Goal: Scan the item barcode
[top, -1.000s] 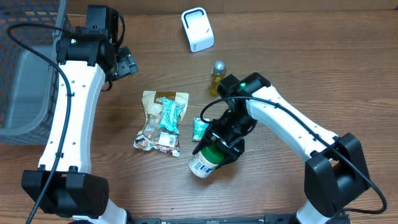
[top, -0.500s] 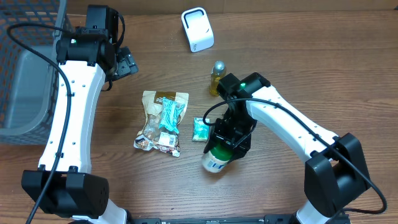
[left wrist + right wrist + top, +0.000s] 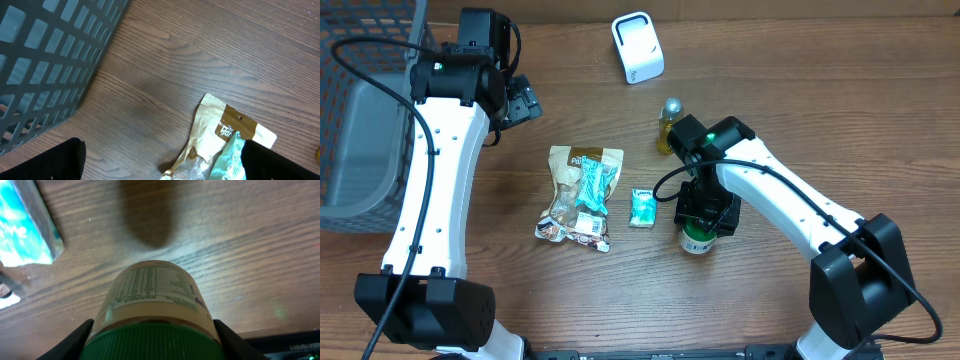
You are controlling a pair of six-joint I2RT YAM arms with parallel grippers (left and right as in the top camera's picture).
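- Green-capped jar (image 3: 152, 297): it sits between the jaws of the right gripper (image 3: 703, 222), which are partly closed and clamp it at the cap; the dark fingers (image 3: 75, 340) flank the green lid on both sides in the wrist view
- The jar hangs cap-up under the claw, just right of the teal packet (image 3: 642, 207); its shadow falls on the wood a little apart from its base, so I judge it lifted clear of the table (image 3: 800, 110), though I cannot be sure
- The label side facing the wrist camera carries a block of fine print; no barcode shows there, and the other sides are hidden
- Left gripper (image 3: 525, 100): jaws spread wide and holding nothing; it hovers near the grey basket (image 3: 360, 150), above the snack bag (image 3: 582, 190)
- White scanner (image 3: 637, 47): it stands at the far edge of the table, well apart from the jar; the small yellow bottle (image 3: 669, 125) stands between them
- Progress, as I judge it: the pick-up is done; the scan itself is not yet begun
- Left to do: carry the jar toward the scanner, clear of the yellow bottle; turn it until the barcode faces the scanner's window; hold it steady there
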